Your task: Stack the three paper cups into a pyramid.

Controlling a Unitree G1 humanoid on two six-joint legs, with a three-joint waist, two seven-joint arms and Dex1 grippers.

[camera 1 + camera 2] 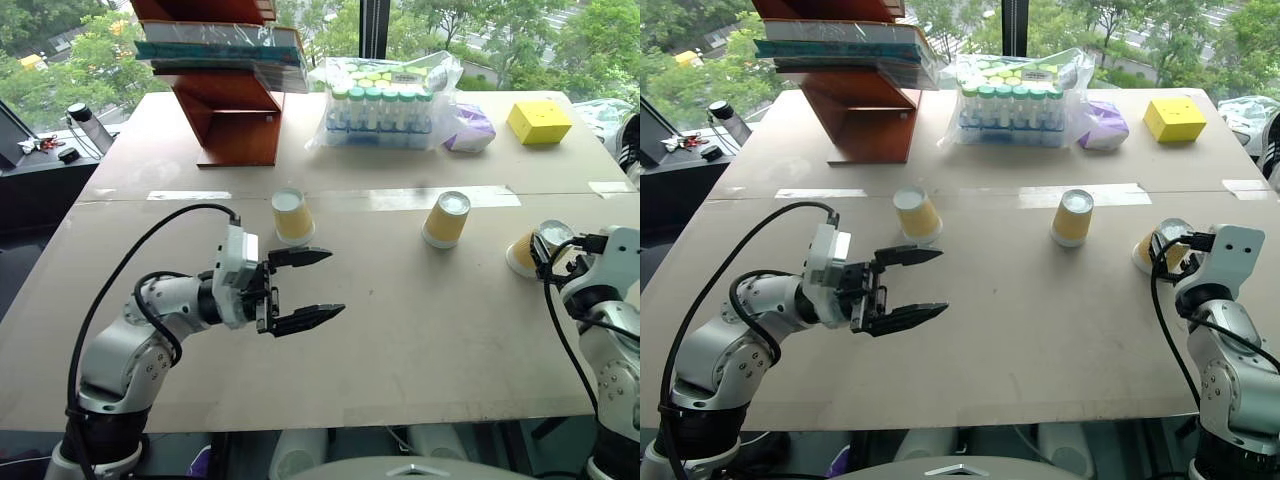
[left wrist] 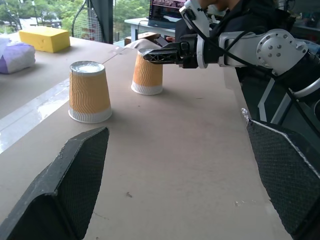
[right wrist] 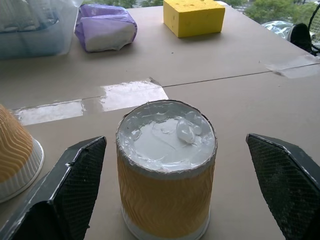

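Three paper cups stand upside down in a row across the table: the left cup, the middle cup and the right cup. All have yellow-orange ribbed sides and white bases facing up. My left gripper is open, points to the right, and hangs just in front of the left cup with nothing in it. My right gripper is open at the right cup, one finger on each side and neither touching it. In the left wrist view the right gripper shows at that cup's top.
Along the back of the table stand a red-brown rack, a clear bag of tubes, a purple pouch and a yellow box. Tape strips cross the table behind the cups. A person sits beyond the right side.
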